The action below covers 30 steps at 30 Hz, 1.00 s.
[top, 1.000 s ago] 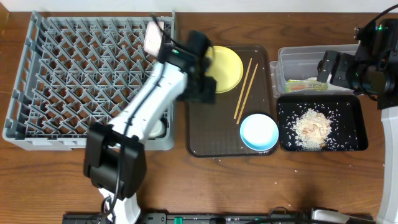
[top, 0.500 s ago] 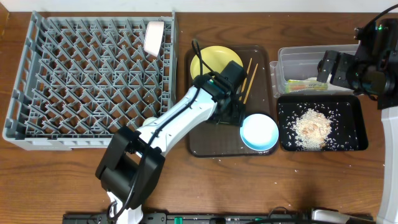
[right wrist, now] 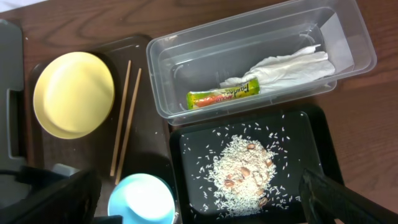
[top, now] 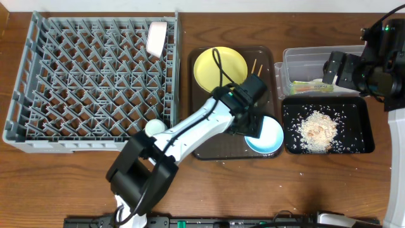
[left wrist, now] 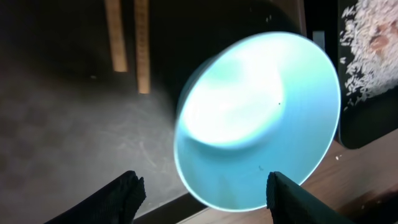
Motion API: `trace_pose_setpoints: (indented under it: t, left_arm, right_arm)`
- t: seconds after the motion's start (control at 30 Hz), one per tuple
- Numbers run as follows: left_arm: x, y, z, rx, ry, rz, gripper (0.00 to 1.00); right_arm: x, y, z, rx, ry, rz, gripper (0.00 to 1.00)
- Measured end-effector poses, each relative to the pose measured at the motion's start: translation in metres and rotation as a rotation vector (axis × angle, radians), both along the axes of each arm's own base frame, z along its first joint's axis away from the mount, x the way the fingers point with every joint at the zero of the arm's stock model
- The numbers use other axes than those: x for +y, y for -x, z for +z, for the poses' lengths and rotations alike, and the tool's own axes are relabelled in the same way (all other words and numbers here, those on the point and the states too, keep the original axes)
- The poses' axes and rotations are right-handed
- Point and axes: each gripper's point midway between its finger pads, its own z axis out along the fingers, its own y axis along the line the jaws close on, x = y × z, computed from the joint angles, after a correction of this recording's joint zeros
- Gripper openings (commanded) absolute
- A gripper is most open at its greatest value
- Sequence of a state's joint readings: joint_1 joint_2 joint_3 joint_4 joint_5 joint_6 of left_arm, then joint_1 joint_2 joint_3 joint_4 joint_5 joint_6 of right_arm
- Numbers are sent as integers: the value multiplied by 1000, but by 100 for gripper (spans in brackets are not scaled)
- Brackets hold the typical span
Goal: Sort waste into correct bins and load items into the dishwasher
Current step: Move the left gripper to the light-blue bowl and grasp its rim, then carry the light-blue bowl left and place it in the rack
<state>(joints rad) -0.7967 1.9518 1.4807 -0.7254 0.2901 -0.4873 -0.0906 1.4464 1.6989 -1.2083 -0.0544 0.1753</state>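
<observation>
The left claw (left wrist: 203,185) is part open and empty, with the light blue bowl (left wrist: 261,112) directly under it. Loading step, I think: next, lower and close on the bowl's rim.

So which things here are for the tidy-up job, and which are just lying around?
For the job: plate, blue bowl, chopsticks, cup, white bowl, rack, clear bin, wrapper, napkin, black tray, rice.

Just lying about: brown tray, table.
</observation>
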Motion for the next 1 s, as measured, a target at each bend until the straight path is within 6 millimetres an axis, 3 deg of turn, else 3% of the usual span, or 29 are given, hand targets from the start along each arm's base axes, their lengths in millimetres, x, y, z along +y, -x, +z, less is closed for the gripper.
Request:
trace_pose_setpoints:
  t: [0.33, 0.43, 0.6, 0.83, 1.0]
  left_arm:
    - [-6, 10, -42, 64, -57, -13, 57]
    - [-6, 10, -44, 65, -58, -12, 56]
    - [-7, 10, -44, 67, -54, -13, 39]
    - [-6, 10, -43, 78, -49, -1, 8]
    - [-3, 5, -41, 76, -45, 13, 7]
  right_arm:
    - [0, 0, 0, 0, 0, 0, 99]
    - [0, 0, 0, 0, 0, 0, 99]
    - [0, 0, 0, 0, 0, 0, 99]
    - [0, 0, 0, 0, 0, 0, 99]
    - [0, 0, 0, 0, 0, 0, 99]
